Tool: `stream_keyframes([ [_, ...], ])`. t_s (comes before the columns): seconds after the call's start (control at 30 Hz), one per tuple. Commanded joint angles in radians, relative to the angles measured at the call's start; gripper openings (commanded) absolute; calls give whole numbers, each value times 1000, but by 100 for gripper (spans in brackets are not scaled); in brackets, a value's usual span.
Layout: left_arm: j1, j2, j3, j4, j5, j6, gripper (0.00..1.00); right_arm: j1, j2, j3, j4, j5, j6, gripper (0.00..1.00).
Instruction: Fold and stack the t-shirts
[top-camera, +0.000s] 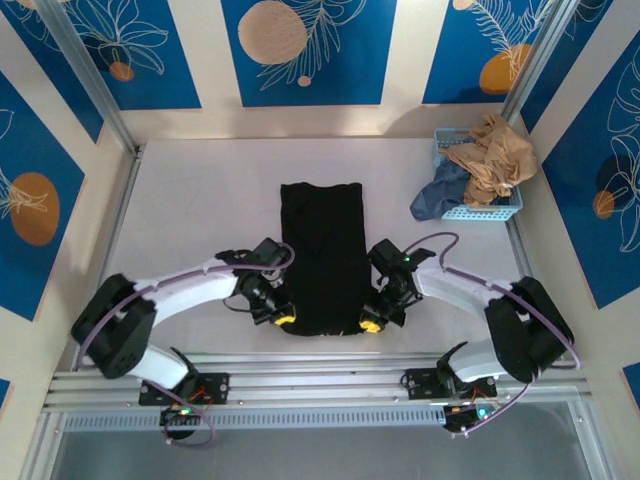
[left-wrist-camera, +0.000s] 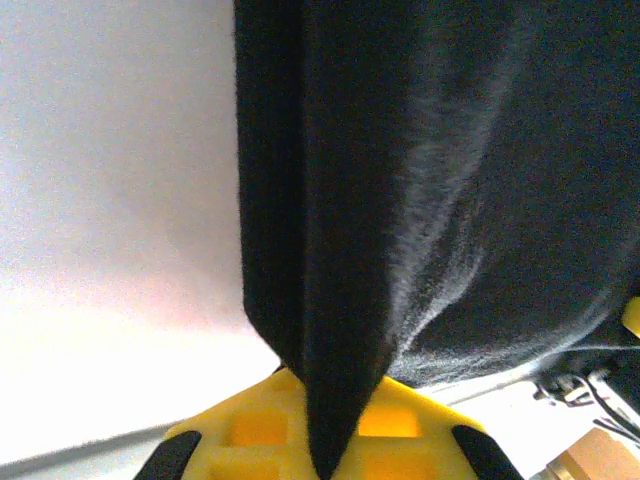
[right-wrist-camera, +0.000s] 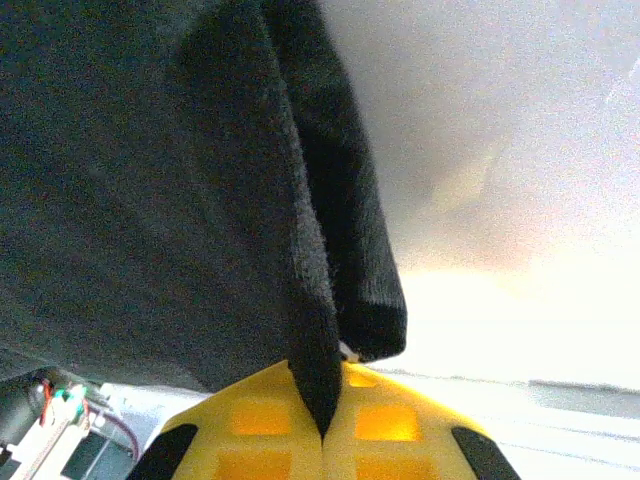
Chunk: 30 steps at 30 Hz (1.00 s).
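Looking from above, the long, narrow-folded black cloth t-shirt (top-camera: 321, 255) lies central on the white desk (top-camera: 200, 200), with the left gripper (top-camera: 283, 320) and right gripper (top-camera: 371, 323) at its near corners. Left wrist view: yellow fingers (left-wrist-camera: 250, 430) pinch the hem — right wrist likewise. Judged mid-fold; next, carry both corners evenly toward the far edge.

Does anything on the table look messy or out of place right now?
The light blue basket at the far right overflows: a tan garment heaps above its rim and a blue garment spills over its left side onto the table. The black t-shirt lies straight, the left gripper and right gripper pinching its near corners.
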Motion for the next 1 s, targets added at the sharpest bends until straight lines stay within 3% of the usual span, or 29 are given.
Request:
stream_keyframes([
  [0.0, -5, -100, 15, -86, -9, -7, 0, 2, -76, 59, -141, -64, -3, 0],
  [0.17, 41, -153, 128, -141, -60, -48, 0, -65, -87, 205, -221, -74, 7, 0],
  [0.37, 185, -79, 311, -156, -84, -75, 0, -205, 47, 461, -287, -115, -14, 0],
  [0.6, 342, 168, 564, -109, -58, -109, 0, -329, 336, 804, -268, -156, 5, 0],
  [0.8, 426, 541, 934, -84, -17, -110, 1, -408, 670, 1102, -204, -171, 58, 0],
  [0.9, 444, 795, 1220, -104, 21, -69, 22, -427, 857, 1299, -209, -165, 60, 4],
  [0.97, 453, 964, 1428, -164, 39, -50, 42, -434, 974, 1442, -242, -135, 51, 21],
])
